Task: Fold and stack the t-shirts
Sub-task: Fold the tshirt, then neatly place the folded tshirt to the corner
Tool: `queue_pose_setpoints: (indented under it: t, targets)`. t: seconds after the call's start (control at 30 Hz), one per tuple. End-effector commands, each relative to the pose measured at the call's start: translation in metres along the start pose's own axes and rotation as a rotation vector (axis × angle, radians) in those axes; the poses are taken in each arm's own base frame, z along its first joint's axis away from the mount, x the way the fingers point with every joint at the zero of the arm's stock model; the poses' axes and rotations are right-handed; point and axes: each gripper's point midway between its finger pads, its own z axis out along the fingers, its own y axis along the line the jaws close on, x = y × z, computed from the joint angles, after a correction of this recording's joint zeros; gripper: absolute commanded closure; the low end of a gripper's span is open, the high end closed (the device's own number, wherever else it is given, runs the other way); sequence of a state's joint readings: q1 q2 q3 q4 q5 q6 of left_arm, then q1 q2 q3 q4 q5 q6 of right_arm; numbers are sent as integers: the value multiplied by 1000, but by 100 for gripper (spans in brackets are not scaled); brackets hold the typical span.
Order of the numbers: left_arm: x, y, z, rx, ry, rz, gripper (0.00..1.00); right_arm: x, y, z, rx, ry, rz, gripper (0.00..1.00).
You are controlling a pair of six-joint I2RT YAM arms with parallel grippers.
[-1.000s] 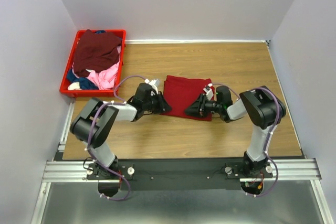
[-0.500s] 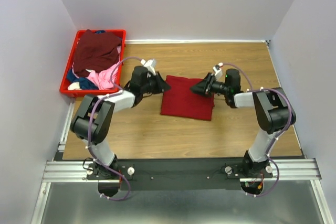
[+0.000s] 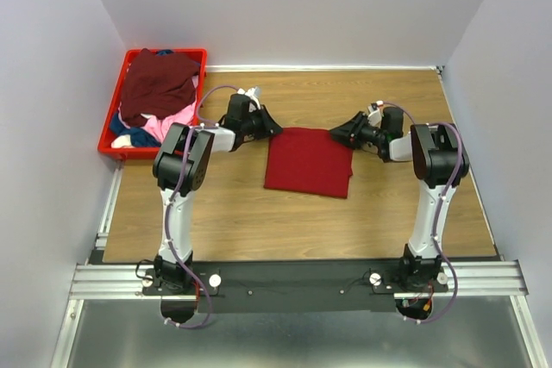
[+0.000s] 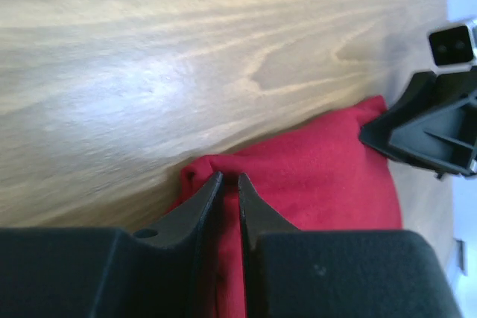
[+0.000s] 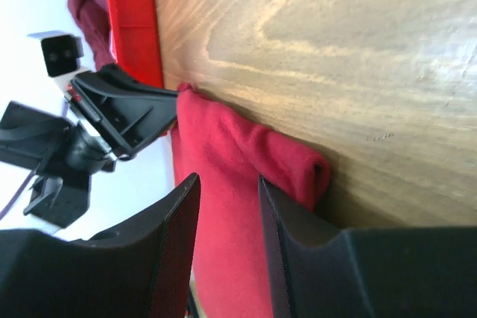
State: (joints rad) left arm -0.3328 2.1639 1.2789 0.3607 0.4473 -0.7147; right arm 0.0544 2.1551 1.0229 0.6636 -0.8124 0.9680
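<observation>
text: none legible | labels/brands: none legible | numbers/signs: none legible | views: top, both wrists

Your top camera looks steeply down over the whole table (image 3: 259, 221), your wrist cameras sit low and close, facing each other across the red t-shirt (image 3: 308, 162), shared by all three

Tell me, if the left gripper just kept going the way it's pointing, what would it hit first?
The red t-shirt: the left gripper sits right at its far corner. Beyond the cloth, the right gripper seems roughly on that line, though depth is unclear.
</observation>
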Motion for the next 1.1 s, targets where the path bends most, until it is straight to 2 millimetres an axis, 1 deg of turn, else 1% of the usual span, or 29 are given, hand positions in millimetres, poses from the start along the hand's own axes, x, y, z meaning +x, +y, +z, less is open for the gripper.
queue_pose_setpoints:
  t: [0.0,0.03,0.07,0.1,0.13,0.17,0.2,0.23,0.27,0.3,0.33,0.37,0.4,0.43,0.47,0.5,0.53,0.57,0.6,0.63,0.67,0.73,0.77,0.8,0.9,0.97,1.0,1.03,1.07]
  targets:
    - [13,2,0,11,53,-25,77,3,-27,-3,59,-4,12,54]
    - [12,-1,-2,14,50,-20,78,2,-19,-5,47,-6,-4,54]
    - [3,-8,-10,13,23,-7,77,5,-13,-9,41,-2,-14,54]
    - [-5,-13,-15,10,1,9,77,2,-6,-12,34,-9,-28,54]
    - [-9,-16,-20,-6,-5,19,77,-1,11,-20,37,-18,-69,53]
    - [-32,-32,-32,-10,-63,71,77,-4,16,-24,58,-22,-87,53]
    - [-43,-40,-40,-21,-89,95,75,-15,19,-27,107,-57,-171,53]
    - [-49,-44,-48,-48,-94,108,75,-11,21,-39,187,-41,-160,52]
    - [-75,-61,-66,-64,-165,171,75,-14,23,-47,230,-56,-190,51]
    - [-85,-66,-76,-81,-192,192,73,-11,7,-58,345,-69,-191,50]
    - [-89,-70,-86,-110,-201,212,72,-16,18,-69,368,-100,-221,47]
    - [-109,-84,-107,-132,-271,244,71,-13,17,-76,404,-105,-230,46]
    - [-115,-87,-118,-155,-289,293,69,-2,2,-86,496,-91,-225,44]
    - [-121,-90,-129,-175,-310,313,69,2,1,-93,531,-93,-232,42]
    - [-124,-98,-148,-197,-328,332,68,5,5,-100,558,-102,-252,39]
    - [-131,-94,-159,-246,-355,371,64,14,4,-101,588,-85,-282,39]
    - [-129,-92,-169,-281,-354,380,62,23,-10,-112,676,-74,-277,38]
    - [-137,-95,-190,-324,-407,398,60,28,-13,-115,709,-66,-285,37]
    - [-138,-95,-201,-346,-422,413,58,36,-12,-117,731,-57,-299,36]
    - [-140,-95,-211,-370,-440,436,55,41,-17,-122,766,-50,-297,36]
    - [-141,-96,-230,-403,-476,445,54,49,-21,-123,775,-32,-295,36]
    - [-142,-98,-248,-426,-507,468,51,60,-22,-120,788,-8,-305,36]
    - [-141,-98,-262,-451,-532,482,51,65,-23,-118,795,5,-308,36]
    - [-140,-97,-268,-463,-538,492,48,70,-24,-115,800,18,-309,36]
    - [-131,-89,-282,-499,-548,515,48,79,-32,-111,820,48,-303,37]
    - [-123,-78,-284,-525,-539,517,49,84,-38,-107,831,70,-300,37]
    - [-118,-74,-284,-533,-531,517,49,86,-37,-104,829,80,-306,37]
    - [-117,-72,-283,-533,-533,516,48,90,-42,-101,836,101,-301,38]
    - [-110,-65,-280,-542,-515,514,48,93,-43,-99,835,113,-301,39]
